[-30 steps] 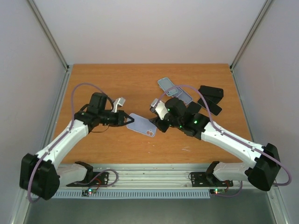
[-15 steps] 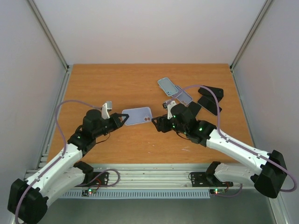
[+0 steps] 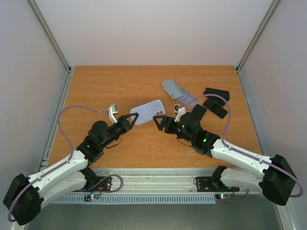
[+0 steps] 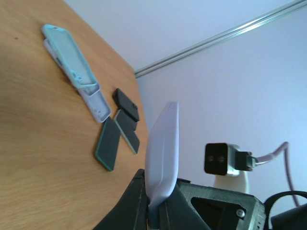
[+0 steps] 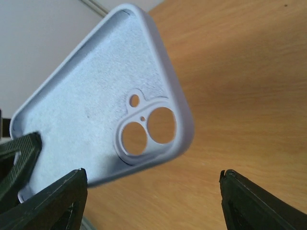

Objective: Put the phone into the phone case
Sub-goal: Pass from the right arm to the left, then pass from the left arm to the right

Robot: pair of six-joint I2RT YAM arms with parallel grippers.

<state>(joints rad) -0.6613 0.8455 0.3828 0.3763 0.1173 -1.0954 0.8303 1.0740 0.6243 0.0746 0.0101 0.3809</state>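
The lavender soft-plastic phone case (image 3: 149,111) hung in the air above the orange-brown wooden table (image 3: 105,86). Its hollow inner face and round camera cut-outs were turned toward the right wrist camera. The left gripper (image 3: 130,118) was clamped on the case's plain short end, its jaws pinched together on the rim. At the case's cut-out end the right gripper (image 3: 160,121) stood just short of the corner with its jaws spread wide, holding nothing. Behind and to the right of the case, a pale blue case (image 3: 171,87) lay on the table, partly overlapping a translucent whitish case (image 3: 188,99). Further right of the lavender case lay three black flat rectangular slabs (image 3: 216,93), close together. I could not tell which of them was the phone.
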